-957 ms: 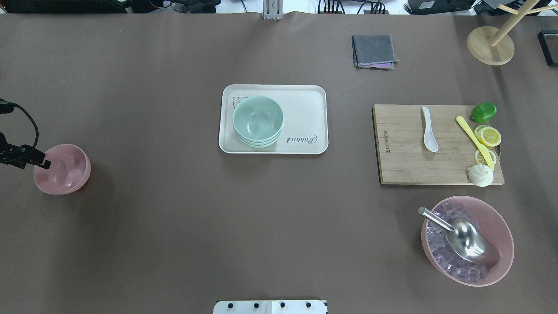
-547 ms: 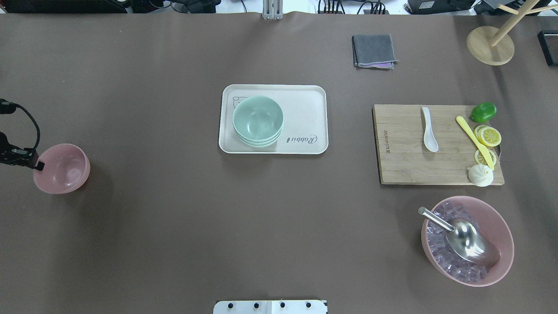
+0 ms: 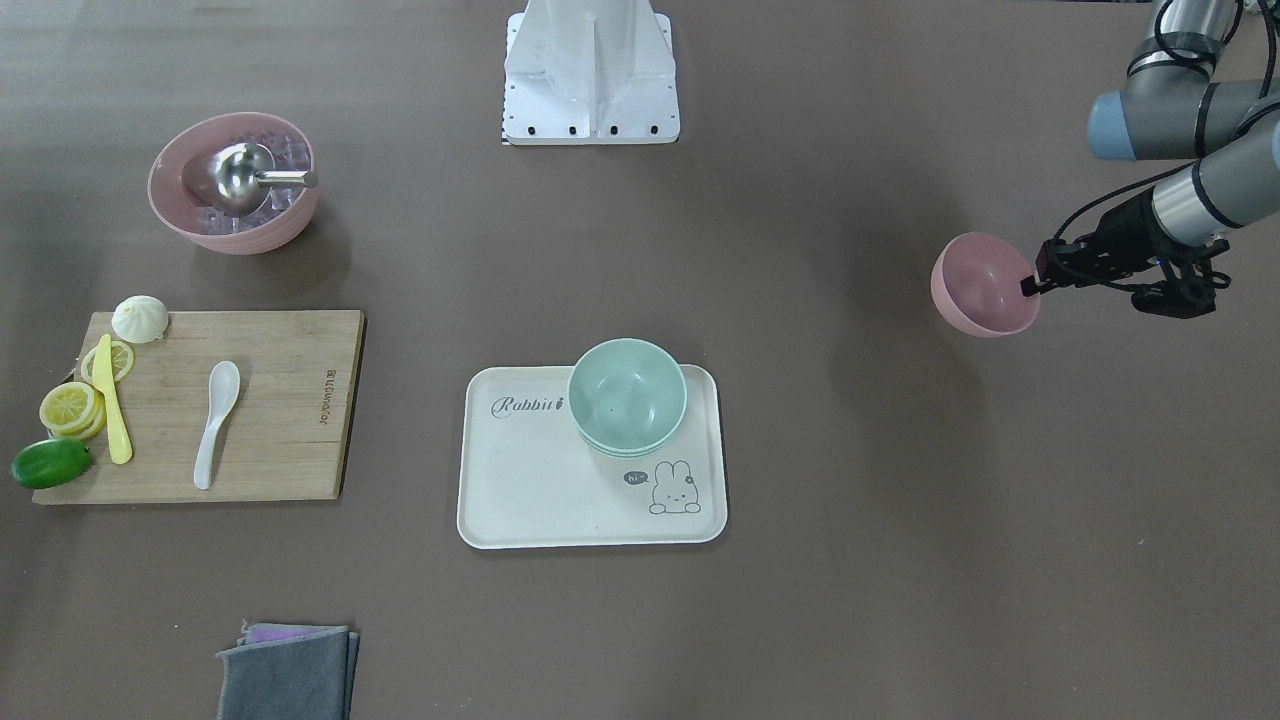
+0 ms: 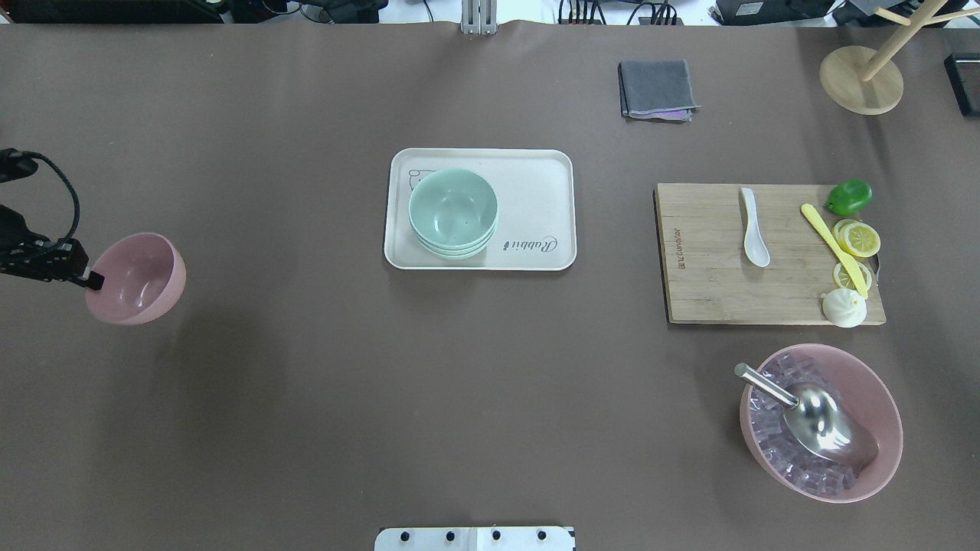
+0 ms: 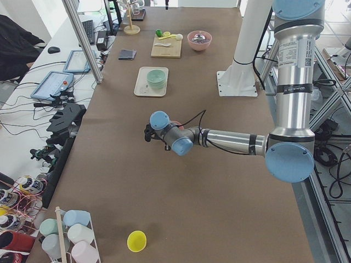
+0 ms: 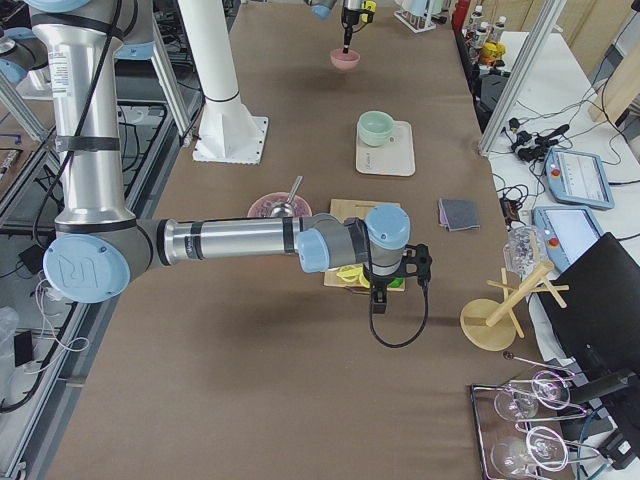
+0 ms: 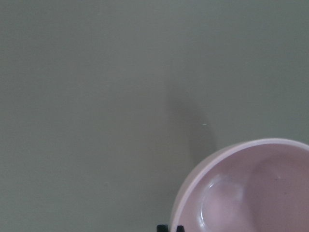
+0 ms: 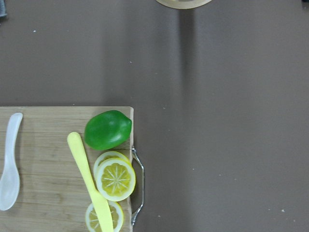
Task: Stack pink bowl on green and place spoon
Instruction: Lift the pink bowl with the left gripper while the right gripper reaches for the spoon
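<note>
My left gripper (image 4: 92,281) is shut on the near rim of the small pink bowl (image 4: 142,275) and holds it tilted above the table at the far left. It also shows in the front view (image 3: 1030,287) and the bowl fills the lower right corner of the left wrist view (image 7: 251,193). The stacked green bowls (image 4: 453,210) sit on the left part of the white tray (image 4: 536,191) at the table's middle. The white spoon (image 4: 752,228) lies on the wooden cutting board (image 4: 712,275). My right gripper (image 6: 378,292) hovers over the board's right end; I cannot tell whether it is open or shut.
A large pink bowl (image 4: 821,422) with ice cubes and a metal scoop stands front right. A lime (image 4: 848,197), lemon slices, a yellow knife (image 4: 834,249) and a bun are on the board. A grey cloth (image 4: 657,89) and a wooden stand (image 4: 861,79) are at the back.
My left gripper has lifted the pink bowl off the table and carried it a little to the right, toward the tray. The bowl now hangs tilted.
</note>
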Available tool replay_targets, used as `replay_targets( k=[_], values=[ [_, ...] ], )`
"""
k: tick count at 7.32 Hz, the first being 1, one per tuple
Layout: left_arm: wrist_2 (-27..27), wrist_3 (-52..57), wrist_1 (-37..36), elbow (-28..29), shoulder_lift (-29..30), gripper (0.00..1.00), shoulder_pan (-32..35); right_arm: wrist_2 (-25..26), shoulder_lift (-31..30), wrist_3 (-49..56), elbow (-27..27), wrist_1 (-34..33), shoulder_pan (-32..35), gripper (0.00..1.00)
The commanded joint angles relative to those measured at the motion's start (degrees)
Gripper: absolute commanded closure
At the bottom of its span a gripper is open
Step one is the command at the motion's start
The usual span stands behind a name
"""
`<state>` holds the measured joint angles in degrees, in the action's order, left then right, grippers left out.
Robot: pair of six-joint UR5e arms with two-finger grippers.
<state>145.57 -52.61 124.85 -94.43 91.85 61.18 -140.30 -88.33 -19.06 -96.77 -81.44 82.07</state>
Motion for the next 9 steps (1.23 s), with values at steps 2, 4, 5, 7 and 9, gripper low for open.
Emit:
replay_targets(
  k=[2, 4, 5, 7, 9],
  values=[
    [0.68, -27.19, -4.96, -0.93, 14.53, 1.0, 0.35, 1.17, 6.39, -13.24, -1.41, 0.4, -7.77, 0.02],
    [0.51, -32.71, -5.06, -0.93, 18.78, 1.0, 0.0, 5.88, 10.01, -22.3, -0.88, 0.49, -15.76, 0.01],
    [0.51, -34.3, -5.06, -0.84, 20.2, 1.0, -0.01, 9.65, 12.02, -23.99, 0.78, 0.41, -18.58, 0.02],
    [0.16, -37.11, -7.67, -0.05, 24.14, 1.0, -0.27, 10.92, 14.83, -25.49, 5.78, 0.49, -21.07, 0.02],
    [-3.26, -37.3, -9.28, -0.57, 25.13, 1.0, -0.97, 13.89, 17.48, -27.78, 8.86, 0.58, -24.48, 0.01]
  ],
)
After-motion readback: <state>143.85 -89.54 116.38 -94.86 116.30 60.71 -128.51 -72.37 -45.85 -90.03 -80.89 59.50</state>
